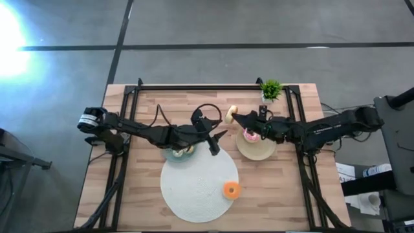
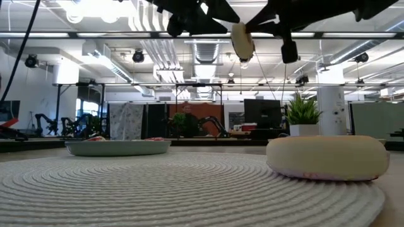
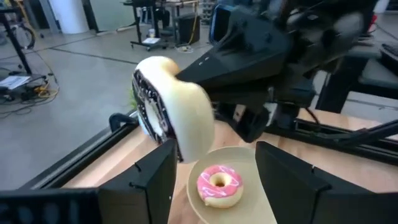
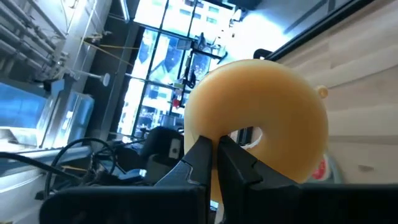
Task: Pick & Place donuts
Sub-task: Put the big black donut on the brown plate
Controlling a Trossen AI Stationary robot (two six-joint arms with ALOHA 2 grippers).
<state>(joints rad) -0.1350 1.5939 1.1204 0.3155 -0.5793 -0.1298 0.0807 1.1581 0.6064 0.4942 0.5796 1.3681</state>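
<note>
My right gripper (image 1: pixel 235 117) is shut on a cream donut with dark brown striped frosting (image 3: pixel 166 111), high above the table's far middle. The same donut hangs up in the low view (image 2: pixel 242 39). My left gripper (image 1: pixel 217 140) hovers open just near of it, its fingers (image 3: pixel 149 180) apart left of the beige plate (image 1: pixel 260 151). A pink-frosted donut (image 3: pixel 219 185) lies flat on that plate. An orange donut (image 1: pixel 231 189) lies flat on the white mat (image 1: pixel 194 184). Tiny donuts (image 1: pixel 184 151) sit on the teal plate (image 1: pixel 173 155), mostly hidden under the left arm. My right gripper pinches the donut's ring (image 4: pixel 214 127) between its two fingers, beside the hole (image 4: pixel 249 134). The fingertips (image 4: pixel 202 149) stand nearly together on the cream underside. The fingers come level from the table's right. The donut is lifted clear and stands on edge.
A small potted plant (image 1: pixel 270 89) stands at the far edge, right of the held donut. Black rails (image 1: pixel 194 86) frame the table's far side and both flanks. Bare wood (image 1: pixel 278 194) lies near right of the mat. The left arm (image 1: pixel 149 133) crosses over the teal plate.
</note>
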